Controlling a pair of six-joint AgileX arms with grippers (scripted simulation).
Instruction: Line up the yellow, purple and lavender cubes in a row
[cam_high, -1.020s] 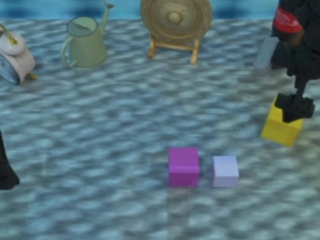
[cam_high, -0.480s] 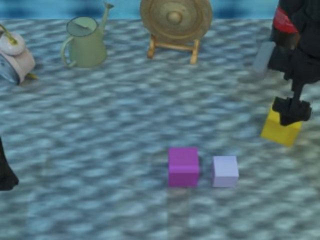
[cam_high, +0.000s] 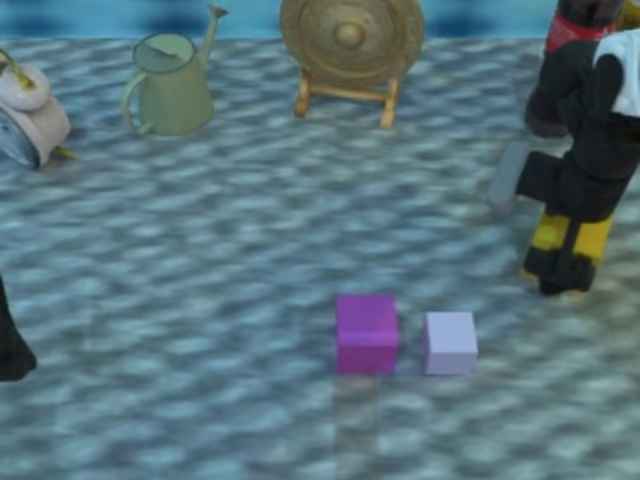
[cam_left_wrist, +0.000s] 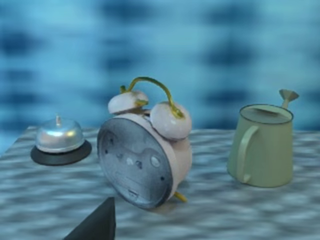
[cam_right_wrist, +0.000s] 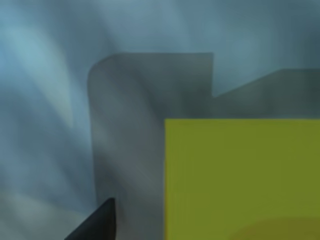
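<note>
The right gripper (cam_high: 562, 262) sits low over the yellow cube (cam_high: 592, 238) at the table's right side, fingers straddling it; whether they grip it, I cannot tell. Purple cube (cam_high: 366, 333) and lavender cube (cam_high: 449, 342) sit side by side mid-table, left arm (cam_high: 12, 345) parked

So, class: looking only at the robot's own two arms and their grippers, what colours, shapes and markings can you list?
The right arm is black and blocky, with a white patch on one side. Its right gripper is black. The left arm shows only as a black edge at the table's left side.
</note>
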